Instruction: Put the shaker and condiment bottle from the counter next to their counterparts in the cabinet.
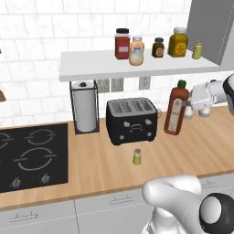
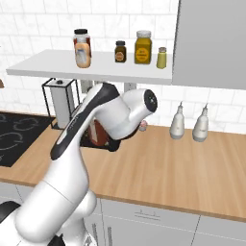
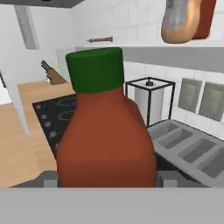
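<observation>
Left base view: the condiment bottle stands tilted just right of the black toaster, its base at or just above the counter; I cannot tell which. The gripper presses against the bottle's right side, fingers closed around its body. The shaker stands alone on the wood in front of the toaster. A paper towel holder sits left of the toaster, and the stovetop lies at far left. On the cabinet shelf stand a red jar, a peach jar, a dark jar, an amber jar and the twin shaker.

Right base view: the arm hides most of the bottle. Two white bottles stand by the wall at right.

Hand view: the bottle's green cap and red body sit close up between the fingertips, held on both sides.
</observation>
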Motion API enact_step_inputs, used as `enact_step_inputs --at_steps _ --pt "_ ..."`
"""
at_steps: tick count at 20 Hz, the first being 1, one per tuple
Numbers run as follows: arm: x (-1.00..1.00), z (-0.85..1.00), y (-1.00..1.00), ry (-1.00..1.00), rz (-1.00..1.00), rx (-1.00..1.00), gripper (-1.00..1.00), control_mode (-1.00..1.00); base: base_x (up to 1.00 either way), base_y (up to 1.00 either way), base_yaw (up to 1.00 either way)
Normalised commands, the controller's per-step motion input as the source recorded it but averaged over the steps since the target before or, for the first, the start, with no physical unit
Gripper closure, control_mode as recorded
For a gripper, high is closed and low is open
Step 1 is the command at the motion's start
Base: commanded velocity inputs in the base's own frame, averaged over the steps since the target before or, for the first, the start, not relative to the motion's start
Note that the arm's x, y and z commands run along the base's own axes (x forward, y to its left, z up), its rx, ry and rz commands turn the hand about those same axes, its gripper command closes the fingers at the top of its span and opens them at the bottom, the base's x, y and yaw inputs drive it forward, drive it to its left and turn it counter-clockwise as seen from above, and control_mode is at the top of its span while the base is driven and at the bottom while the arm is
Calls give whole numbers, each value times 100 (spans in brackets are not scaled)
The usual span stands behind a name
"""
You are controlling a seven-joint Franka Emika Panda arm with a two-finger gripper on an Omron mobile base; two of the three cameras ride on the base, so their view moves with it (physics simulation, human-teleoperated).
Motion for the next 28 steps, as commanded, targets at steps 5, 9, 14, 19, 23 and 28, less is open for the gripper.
enact_step_inputs --at_steps 5,9,14,19,23,28 --pt "-16 92 -10 -2 -26 4 100 -100 0 0 0" --pt "-39 79 0 -12 -24 5 100 -100 0 0 0" --pt "-18 98 20 -6 -6 0 100 -100 0 0 0" --pt "-2 100 51 -1 0 0 100 -100 0 0 0" --pt "-3 40 75 0 2 -6 100 -100 0 0 0" --pt "6 0 86 -3 -4 -6 100 -100 0 0 0"
